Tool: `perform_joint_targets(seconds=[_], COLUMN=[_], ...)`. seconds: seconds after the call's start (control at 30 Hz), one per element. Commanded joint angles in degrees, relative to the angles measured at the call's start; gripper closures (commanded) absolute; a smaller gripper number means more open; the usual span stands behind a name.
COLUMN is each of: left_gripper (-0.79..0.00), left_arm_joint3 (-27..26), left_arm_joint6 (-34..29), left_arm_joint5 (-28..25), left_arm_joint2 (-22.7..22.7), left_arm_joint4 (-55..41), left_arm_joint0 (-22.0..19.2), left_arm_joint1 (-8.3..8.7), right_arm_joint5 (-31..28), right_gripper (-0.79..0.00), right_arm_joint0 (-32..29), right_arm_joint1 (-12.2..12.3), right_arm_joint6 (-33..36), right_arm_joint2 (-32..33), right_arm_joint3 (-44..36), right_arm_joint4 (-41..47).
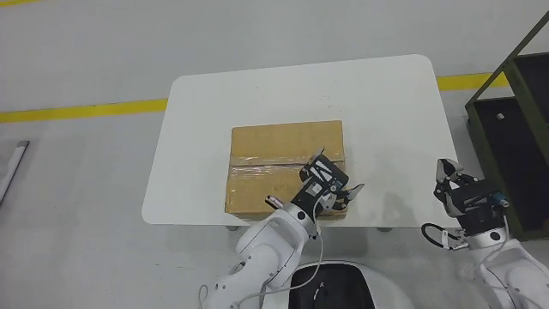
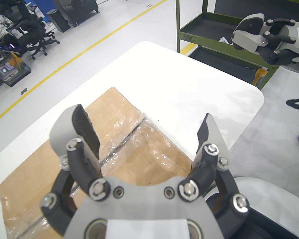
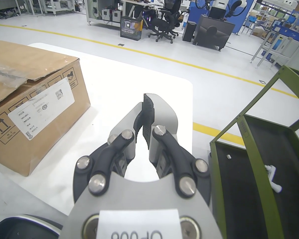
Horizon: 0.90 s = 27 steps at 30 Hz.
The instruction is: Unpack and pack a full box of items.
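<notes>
A closed brown cardboard box (image 1: 286, 167) sits on the white table (image 1: 377, 103), its top seam covered with clear tape (image 2: 129, 135). My left gripper (image 1: 336, 180) hovers open over the box's near right corner, nothing between its fingers; in the left wrist view this gripper (image 2: 144, 128) stands above the taped seam. My right gripper (image 1: 452, 177) is off the table's right edge, shut and empty. In the right wrist view this gripper (image 3: 147, 115) points across the table's corner, with the box (image 3: 27, 105) and its white label apart to one side.
A green metal cart (image 1: 515, 129) with black shelves stands just right of the table, close to my right arm. A small white part (image 3: 272, 177) lies on its shelf. The far half of the table is bare. Yellow floor lines run behind.
</notes>
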Motion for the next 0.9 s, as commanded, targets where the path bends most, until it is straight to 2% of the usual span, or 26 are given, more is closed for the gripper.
perform_joint_targets(seconds=[0.0,0.13,0.23,0.33,0.63,0.87], left_gripper=[-0.785,-0.785,-0.785,-0.785,-0.785,-0.785], left_arm_joint3=[0.0,0.0,0.01,0.91,4.51,4.89], left_arm_joint6=[0.0,0.0,-0.88,-1.54,-9.31,-12.53], left_arm_joint5=[0.0,0.0,1.42,0.35,2.81,5.9], left_arm_joint2=[0.0,0.0,0.31,1.42,3.52,3.32], left_arm_joint4=[0.0,0.0,3.7,4.95,5.07,2.78], left_arm_joint0=[0.0,0.0,0.64,-0.53,-3.83,-4.31], left_arm_joint1=[0.0,0.0,-0.01,-0.35,-1.99,-3.01], right_arm_joint5=[-0.07,-0.11,-0.08,-0.2,-0.35,-0.27], right_gripper=[0.0,0.0,0.0,0.0,0.0,0.0], right_arm_joint0=[-0.22,-0.67,-0.79,-0.8,-0.96,-1.45], right_arm_joint1=[0.03,0.03,0.02,0.01,0.03,0.03], right_arm_joint6=[-0.25,-0.49,-0.47,-0.41,-0.34,-0.51], right_arm_joint2=[0.18,0.56,0.57,0.39,0.52,0.96], right_arm_joint3=[-0.16,-0.33,-0.48,-0.56,-0.66,-0.77], right_arm_joint4=[-0.45,-0.39,-0.37,-0.54,-1.26,-1.33])
